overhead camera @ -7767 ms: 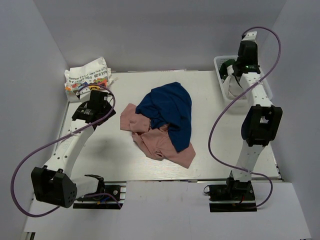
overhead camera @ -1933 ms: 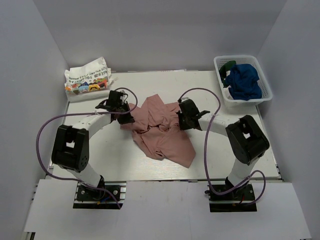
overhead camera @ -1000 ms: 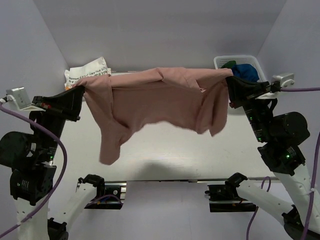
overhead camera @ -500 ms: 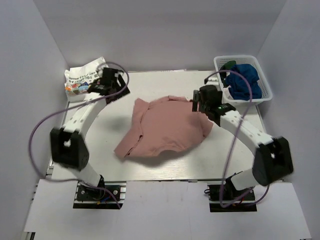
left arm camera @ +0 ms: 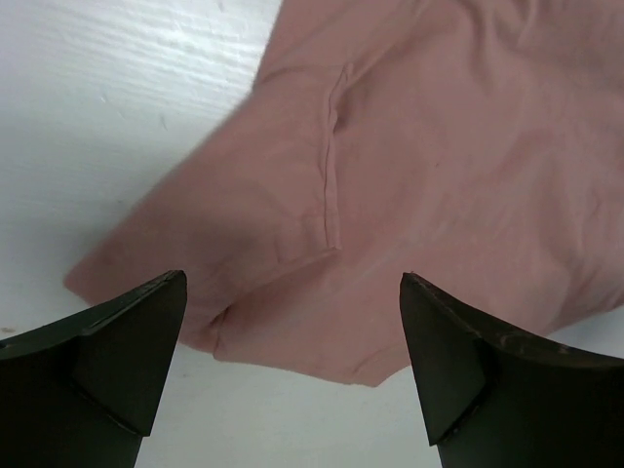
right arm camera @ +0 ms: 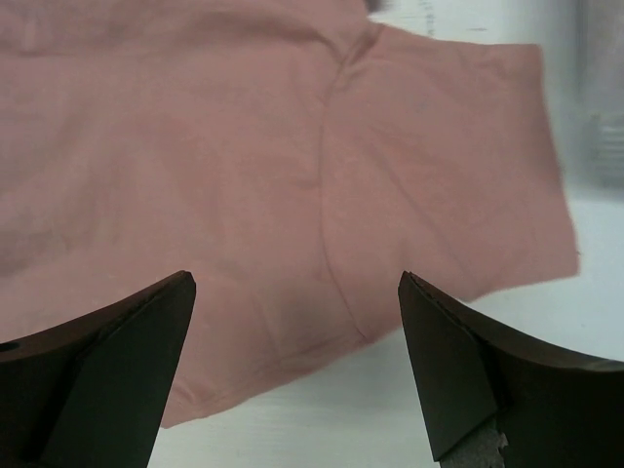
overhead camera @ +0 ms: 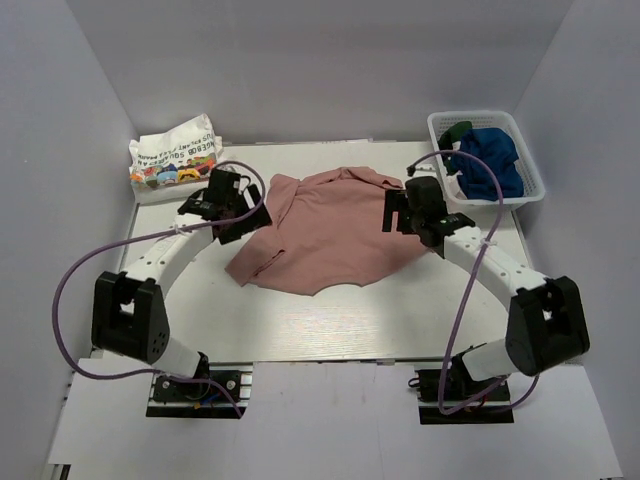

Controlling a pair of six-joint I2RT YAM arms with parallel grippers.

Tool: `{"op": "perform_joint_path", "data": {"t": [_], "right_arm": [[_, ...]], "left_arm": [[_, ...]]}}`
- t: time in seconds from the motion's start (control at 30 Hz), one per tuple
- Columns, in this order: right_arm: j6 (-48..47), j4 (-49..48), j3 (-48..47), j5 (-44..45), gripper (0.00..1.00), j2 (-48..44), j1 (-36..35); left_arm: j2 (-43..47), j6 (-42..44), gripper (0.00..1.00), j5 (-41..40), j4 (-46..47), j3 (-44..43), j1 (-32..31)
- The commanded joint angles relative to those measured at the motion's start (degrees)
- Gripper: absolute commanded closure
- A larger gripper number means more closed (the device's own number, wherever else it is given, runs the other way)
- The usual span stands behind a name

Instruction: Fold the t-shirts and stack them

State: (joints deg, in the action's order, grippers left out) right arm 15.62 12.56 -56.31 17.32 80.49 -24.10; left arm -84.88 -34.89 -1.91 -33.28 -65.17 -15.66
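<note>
The dusty pink t-shirt lies spread nearly flat on the white tabletop, a little behind the middle, with its plain side up and no print showing. Its collar end points to the near edge of the table. The left sleeve is creased and partly folded over the body. The right sleeve lies flat, and its shoulder seam curves clearly in the right wrist view. The far hem is uneven and slightly rumpled.

The left fingers stand wide apart above the left sleeve, with nothing between them. The right fingers are likewise spread wide over the right sleeve and grip nothing.

Bare tabletop runs from the shirt's collar end to the near edge, with narrower strips on either side. A folded white t-shirt with colourful print sits at the back left corner, well apart from the pink one. Its rows of dark lettering are too small to read. At the back right, a white mesh basket holds a navy blue t-shirt and a dark green t-shirt.
</note>
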Motion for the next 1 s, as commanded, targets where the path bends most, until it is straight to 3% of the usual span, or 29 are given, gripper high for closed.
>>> {"op": "perform_joint_path", "data": {"t": [0.0, 0.27, 0.5, 0.77, 0.87, 0.9, 0.97], "right_arm": [[-2.2, -4.7, -1.2, -6.8, 0.1, 4.8, 0.3], [-1.6, -4.6, -6.5, -12.0, 0.1, 16.1, 0.3], [2.0, -6.9, 1.5, -16.7, 0.1, 18.3, -0.4], [3.8, -7.4, 14.1, -20.2, 0.1, 11.0, -3.1], [3.5, -7.1, 18.2, -17.6, 0.1, 4.4, -6.0], [2.3, -6.1, 18.5, -11.7, 0.1, 1.0, -6.3], [0.8, -3.1, 17.5, -9.2, 0.1, -1.9, -6.1]], "left_arm": [[-3.0, 0.6, 0.0, 5.5, 2.4, 3.7, -1.0], [-9.2, -1.1, 0.0, 6.5, 4.6, 7.3, -4.3], [-17.6, -1.7, 0.0, 0.2, 1.3, 2.0, -3.2], [-22.9, -2.7, 0.0, -7.5, -2.2, -3.9, -2.7], [-21.7, -1.7, 0.0, -10.5, -5.1, -8.7, -3.8], [-20.2, -1.1, 0.0, -11.7, -5.1, -8.7, -4.3], [-16.5, -1.1, 0.0, -11.2, -5.7, -8.7, -4.9]]}}
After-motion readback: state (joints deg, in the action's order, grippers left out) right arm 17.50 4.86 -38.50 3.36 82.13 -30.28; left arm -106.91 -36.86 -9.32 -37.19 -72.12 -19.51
